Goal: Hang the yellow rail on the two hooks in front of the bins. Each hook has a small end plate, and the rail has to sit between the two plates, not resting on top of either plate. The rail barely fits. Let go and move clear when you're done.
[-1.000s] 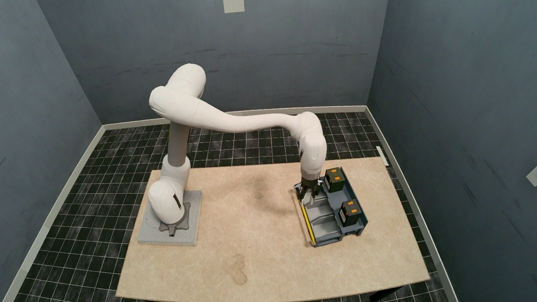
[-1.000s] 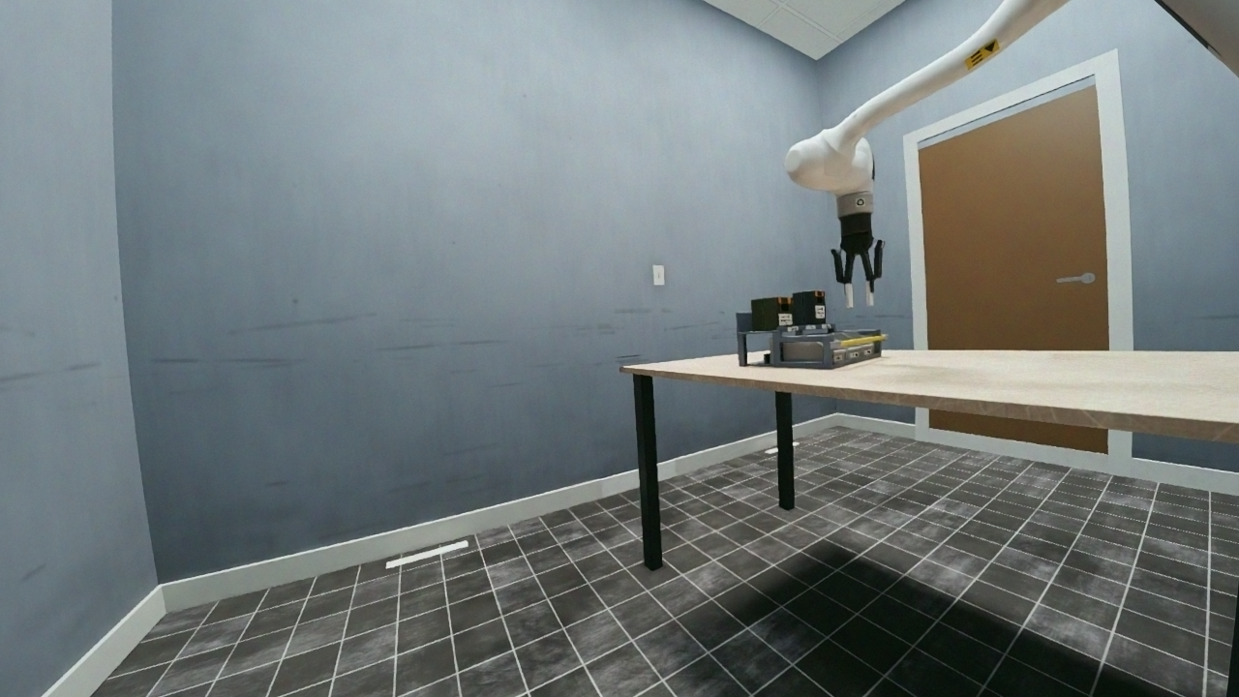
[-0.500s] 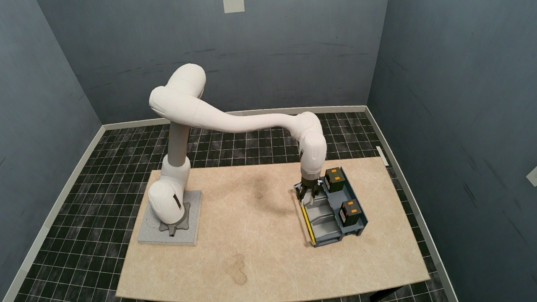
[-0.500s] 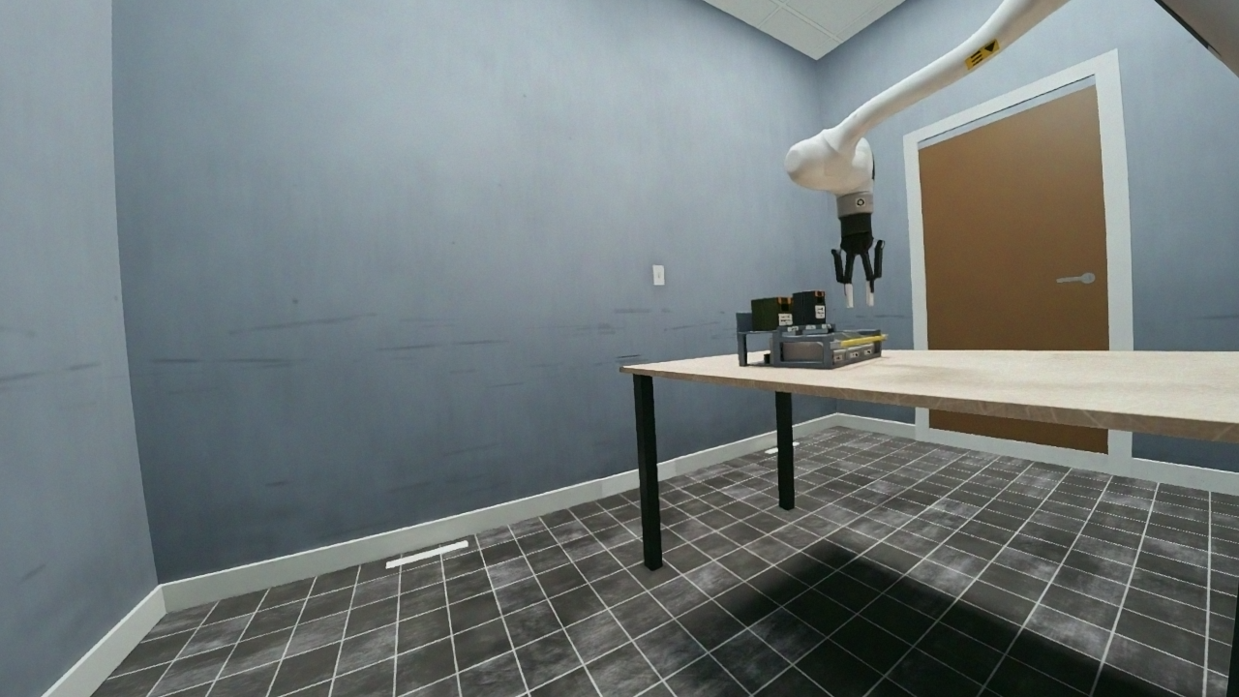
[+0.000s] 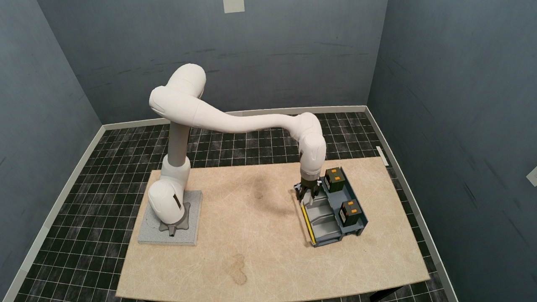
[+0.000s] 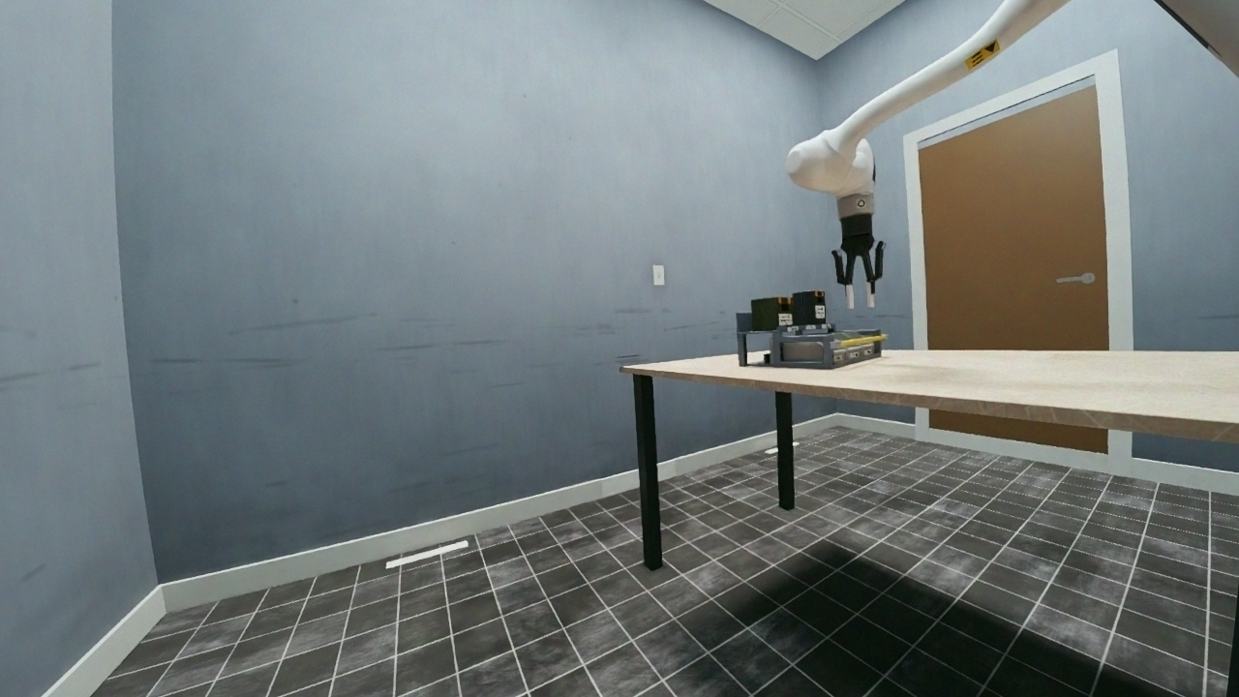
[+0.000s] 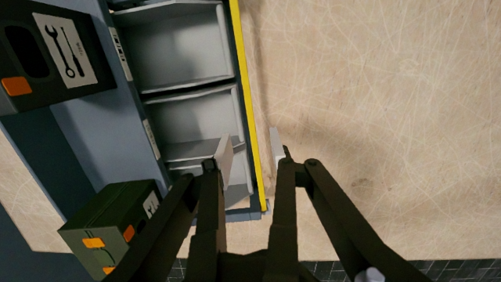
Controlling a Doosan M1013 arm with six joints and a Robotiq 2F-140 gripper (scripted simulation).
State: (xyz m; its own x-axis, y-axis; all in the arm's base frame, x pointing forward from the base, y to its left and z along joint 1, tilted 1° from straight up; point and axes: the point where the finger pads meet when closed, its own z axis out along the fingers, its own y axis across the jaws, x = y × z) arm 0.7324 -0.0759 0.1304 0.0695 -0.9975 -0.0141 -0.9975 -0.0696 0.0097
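Note:
The yellow rail [image 5: 307,224] [image 6: 858,340] [image 7: 244,86] lies along the front edge of the blue-grey bin rack [image 5: 340,195] [image 6: 805,350] [image 7: 102,133], in front of the grey bins [image 5: 319,215] [image 7: 176,47]. Its near end reaches a small blue plate [image 7: 244,215]. The hooks themselves are hidden. My gripper [image 5: 307,197] [image 6: 859,300] [image 7: 250,141] hangs clearly above the rail's far end. Its fingers stand partly apart, one on each side of the rail's line, with nothing between them.
Two dark green boxes with orange marks [image 5: 334,179] [image 5: 350,212] [image 7: 51,51] [image 7: 106,223] stand on the rack's back shelf, close beside the gripper. The rack sits on the right part of the beige table [image 5: 243,225]. The arm's base [image 5: 168,217] stands at the table's left.

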